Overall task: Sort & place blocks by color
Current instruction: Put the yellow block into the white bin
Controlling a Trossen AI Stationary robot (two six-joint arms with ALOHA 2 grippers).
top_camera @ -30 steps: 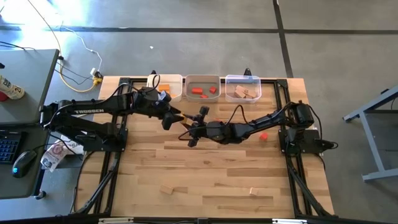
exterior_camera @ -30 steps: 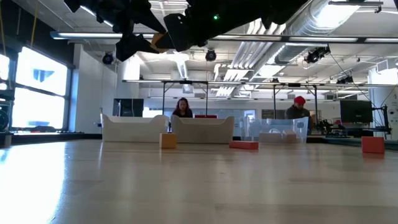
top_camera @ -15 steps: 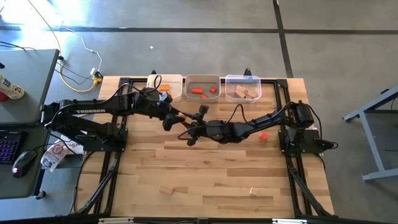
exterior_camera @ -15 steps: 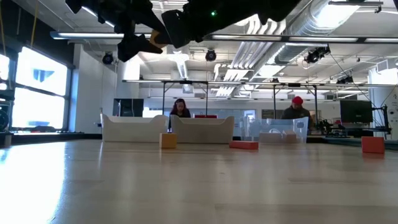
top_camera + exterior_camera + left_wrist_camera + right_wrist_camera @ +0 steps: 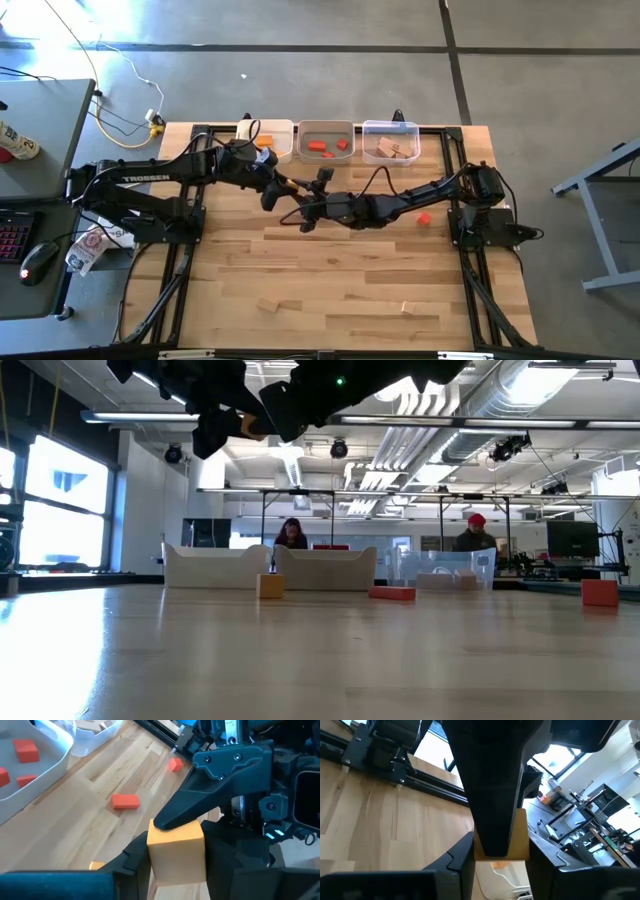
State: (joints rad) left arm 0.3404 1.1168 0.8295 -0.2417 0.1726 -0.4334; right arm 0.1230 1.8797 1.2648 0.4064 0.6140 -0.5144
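Pale wood comes first: two natural blocks (image 5: 272, 305) lie flat near the front edge of the table (image 5: 340, 280), well apart from each other and from both arms.

Further in, above the middle of the table, the two grippers meet in the air around one orange block (image 5: 176, 851). The left gripper (image 5: 176, 870) pinches it, with a dark finger pressed on each side. The right gripper (image 5: 500, 862) closes on the same block from the crossing direction. In the left wrist view one of its fingers (image 5: 210, 795) lies on the top face, and the right wrist view shows its own two fingers against the block's sides. The block is clear of the table surface (in the low view it hangs high above the wood).

Below and beside this, a red cube (image 5: 424, 218) sits on the table near the right arm's base. The low view shows also a small orange cube (image 5: 270, 585) and a flat red bar (image 5: 392, 593) resting on the wood, apart from each other.

At the far edge stand three bins in a row. The left bin (image 5: 283, 128) holds orange pieces, the middle bin (image 5: 327, 127) holds red pieces, and the clear right bin (image 5: 390, 127) holds pale ones.

Beyond the table, two people (image 5: 291, 533) sit in the room.
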